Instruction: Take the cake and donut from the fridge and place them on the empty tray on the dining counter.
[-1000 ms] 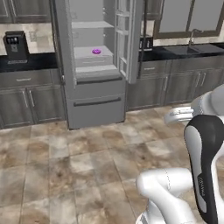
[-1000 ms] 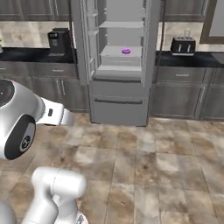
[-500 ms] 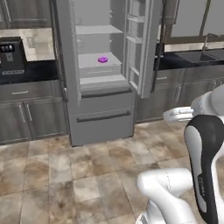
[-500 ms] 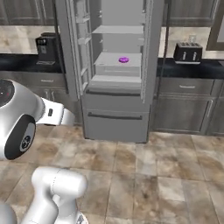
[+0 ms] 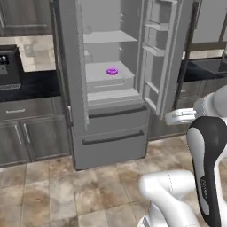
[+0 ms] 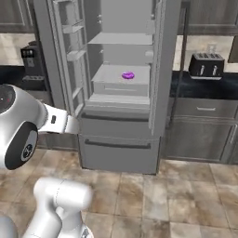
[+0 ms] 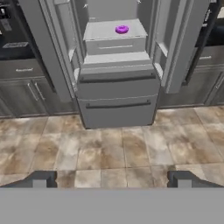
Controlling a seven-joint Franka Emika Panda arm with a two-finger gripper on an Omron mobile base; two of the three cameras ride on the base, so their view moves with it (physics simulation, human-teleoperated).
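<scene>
Looking along my wide-open, empty claw [image 7: 111,178], I see the purple-frosted donut [image 7: 121,29] straight ahead and well beyond it, on the open fridge's [image 7: 116,100] middle shelf.

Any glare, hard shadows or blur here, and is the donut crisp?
Left and right base views: flat, even rendered light, no glare, soft shading inside the fridge. Hand view: mildly soft, the donut a small purple blob, its ring barely resolved.

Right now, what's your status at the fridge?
Claw open, empty. Fridge doors open, donut on the shelf, untouched. Nothing between claw and donut.
</scene>
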